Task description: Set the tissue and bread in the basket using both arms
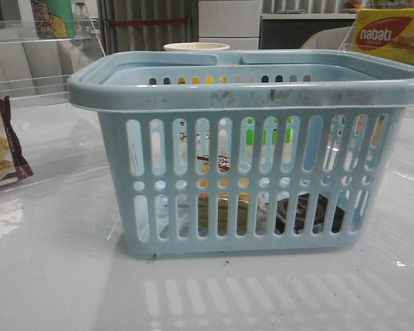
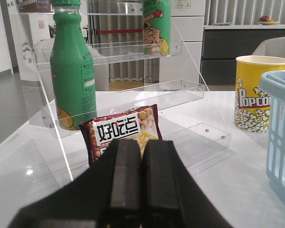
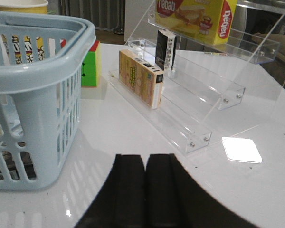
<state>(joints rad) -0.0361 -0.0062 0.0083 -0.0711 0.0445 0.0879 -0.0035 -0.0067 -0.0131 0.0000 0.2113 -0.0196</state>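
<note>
Front view: bread [image 1: 221, 207] and tissue [image 1: 307, 212] seem to lie inside the basket [image 1: 248, 93]
Left jaws [image 2: 141, 185]: closed, empty, basket to their right
Right jaws [image 3: 145, 190]: closed, empty, basket to their left

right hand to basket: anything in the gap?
Nothing: in the right wrist view only bare white table lies between the shut right hand and the basket.

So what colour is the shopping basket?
Light blue, with a scuffed rim. The basket shows best in the front view.
</note>
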